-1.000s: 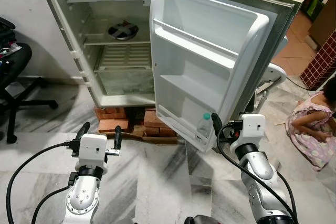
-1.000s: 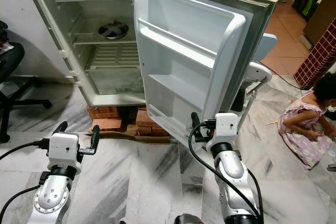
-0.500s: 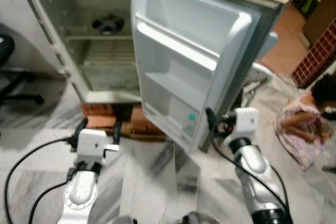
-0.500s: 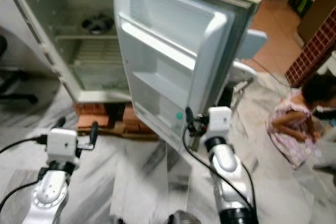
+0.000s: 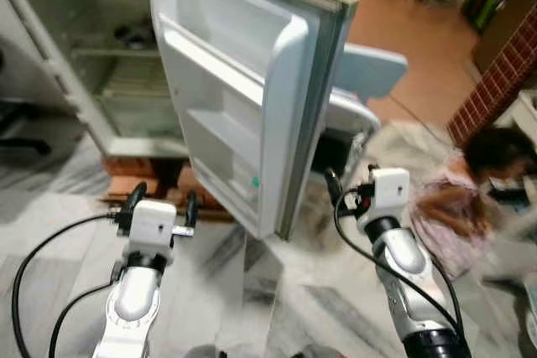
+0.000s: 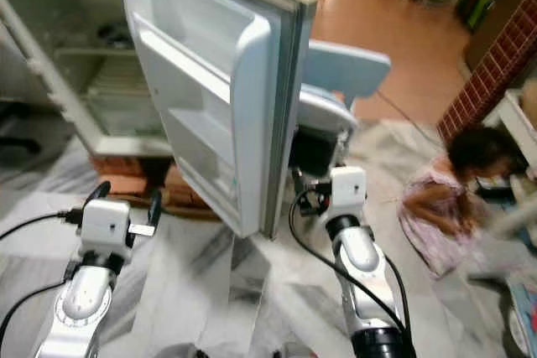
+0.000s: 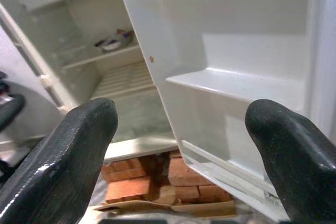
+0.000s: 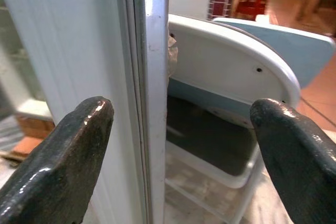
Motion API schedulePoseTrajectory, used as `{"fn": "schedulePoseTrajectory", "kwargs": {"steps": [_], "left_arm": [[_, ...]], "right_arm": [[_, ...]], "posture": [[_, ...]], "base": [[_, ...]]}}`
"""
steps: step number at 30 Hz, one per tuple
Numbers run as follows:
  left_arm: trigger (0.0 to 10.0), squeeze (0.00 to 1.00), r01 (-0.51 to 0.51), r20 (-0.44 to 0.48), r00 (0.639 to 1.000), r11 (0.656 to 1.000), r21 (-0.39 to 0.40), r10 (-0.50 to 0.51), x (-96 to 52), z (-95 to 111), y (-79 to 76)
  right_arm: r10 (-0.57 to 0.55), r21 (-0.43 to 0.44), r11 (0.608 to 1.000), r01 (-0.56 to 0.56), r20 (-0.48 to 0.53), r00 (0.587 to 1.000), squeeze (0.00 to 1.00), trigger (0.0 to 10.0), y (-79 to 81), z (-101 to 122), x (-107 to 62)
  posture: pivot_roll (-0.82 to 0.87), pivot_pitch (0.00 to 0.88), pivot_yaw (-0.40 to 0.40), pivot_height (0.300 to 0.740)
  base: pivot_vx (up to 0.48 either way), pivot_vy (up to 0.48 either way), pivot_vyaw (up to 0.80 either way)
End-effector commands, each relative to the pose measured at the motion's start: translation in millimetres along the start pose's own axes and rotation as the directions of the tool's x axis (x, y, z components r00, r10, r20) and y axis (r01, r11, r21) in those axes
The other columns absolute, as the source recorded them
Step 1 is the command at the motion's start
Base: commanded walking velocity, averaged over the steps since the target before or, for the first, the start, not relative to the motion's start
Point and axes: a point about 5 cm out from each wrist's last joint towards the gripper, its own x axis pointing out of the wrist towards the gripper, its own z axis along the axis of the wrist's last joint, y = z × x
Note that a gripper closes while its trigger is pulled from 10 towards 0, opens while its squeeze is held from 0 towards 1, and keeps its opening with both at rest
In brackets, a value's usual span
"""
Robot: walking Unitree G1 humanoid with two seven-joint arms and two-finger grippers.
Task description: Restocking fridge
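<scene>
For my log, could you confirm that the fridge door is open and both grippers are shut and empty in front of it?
Not quite: the fridge door is open and both grippers are empty, but they are open, not shut. The left wrist view shows the left gripper with fingers spread; the right wrist view shows the same for the right gripper at the door's edge.

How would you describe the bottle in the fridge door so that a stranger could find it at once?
Start at the open white fridge door swung out towards the robot. Look down its inner side to the lowest shelf, near the door's bottom edge. There stands a small clear plastic bottle with a green cap, the one item in the door's otherwise bare white shelves.
</scene>
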Motion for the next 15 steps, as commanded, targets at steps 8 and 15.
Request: {"fn": "schedulePoseTrajectory", "kwargs": {"steps": [8,15], "left_arm": [[10.0,0.0,-0.051,-0.062,0.997,0.998,-0.023,0.049,-13.5,-12,9.2],[10.0,0.0,-0.019,-0.082,0.997,0.998,-0.064,0.013,-18.6,-18,2.4]], "right_arm": [[0.001,0.009,1.0,-0.001,0.0,1.0,0.0,10.0,1.1,0,4.0],[-0.033,0.005,0.999,0.034,-0.015,0.999,0.0,10.0,-5.2,-6,2.3]], "posture": [[0.05,0.122,-0.002,0.74],[0.04,0.087,-0.011,0.74]], "base": [[0.0,0.0,0.78],[0.0,0.0,0.26]]}}
